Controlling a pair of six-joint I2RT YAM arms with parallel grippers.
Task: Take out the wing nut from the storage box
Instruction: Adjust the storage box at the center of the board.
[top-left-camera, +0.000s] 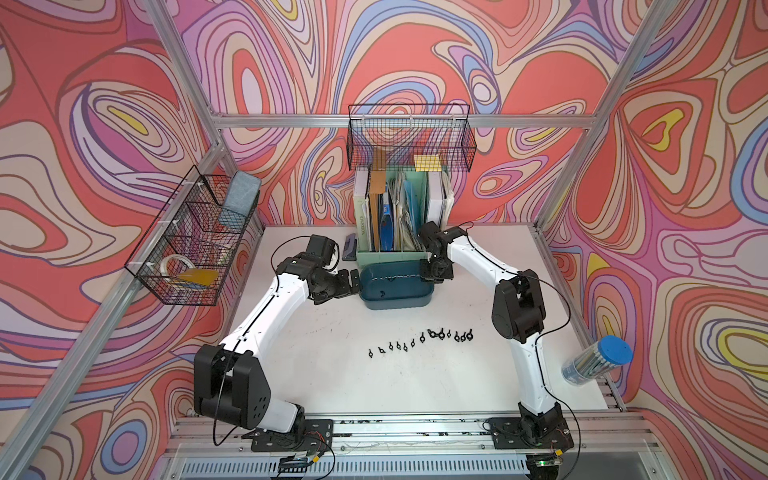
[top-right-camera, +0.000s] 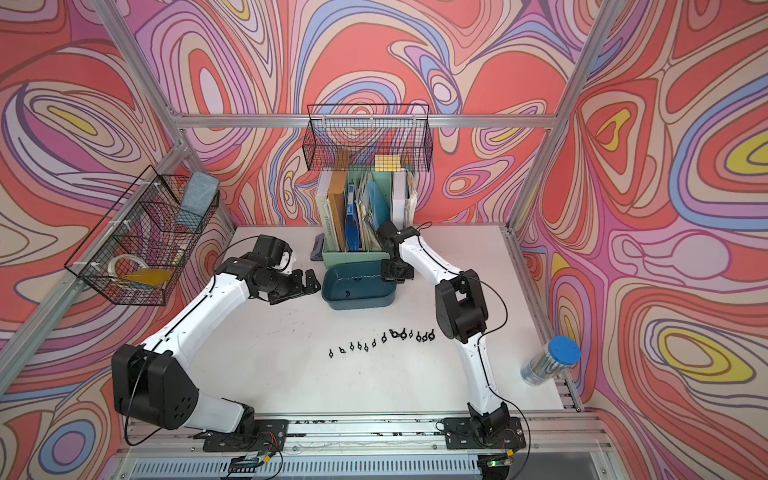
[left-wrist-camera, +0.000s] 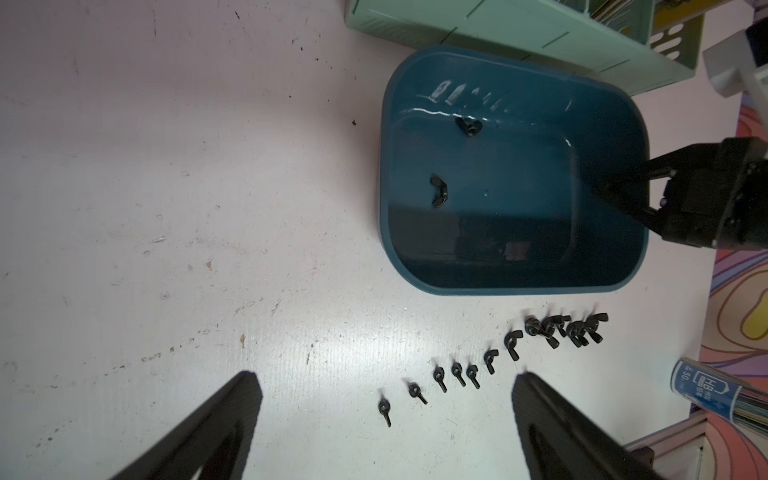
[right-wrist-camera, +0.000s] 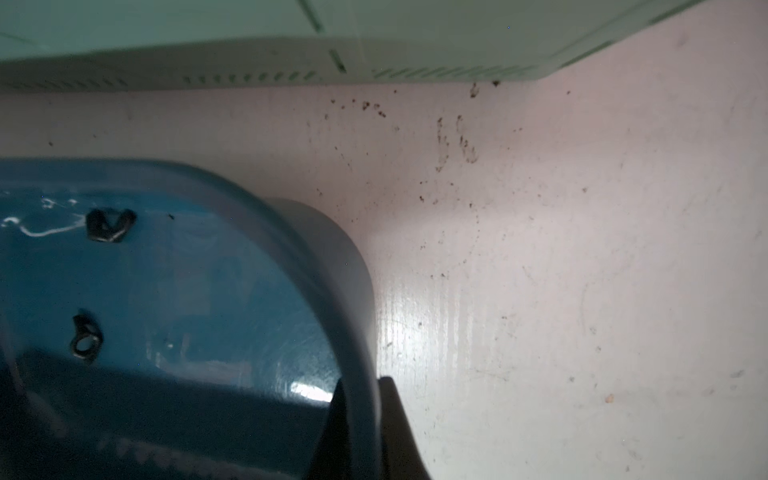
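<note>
Two wing nuts (left-wrist-camera: 438, 196) lie apart on the floor of the storage box (left-wrist-camera: 519, 284). The right gripper (right-wrist-camera: 362, 386) pinches the box's end wall, one finger inside and one outside. A mint-green file holder (top-left-camera: 390, 251) stands just behind the box. More nuts (top-left-camera: 419, 338) form a row on the table (top-left-camera: 332, 395) in front. The left gripper (left-wrist-camera: 384, 378) hovers beside the box's other end, spread wide and empty.

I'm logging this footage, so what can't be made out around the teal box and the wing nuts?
The storage box corner under the right gripper: covered by it in both top views.
Most of the box: cut off by the right wrist view's edges; nuts inside blurred.
Clustered wing nuts outside: overlapping in the left wrist view, count unclear.
</note>
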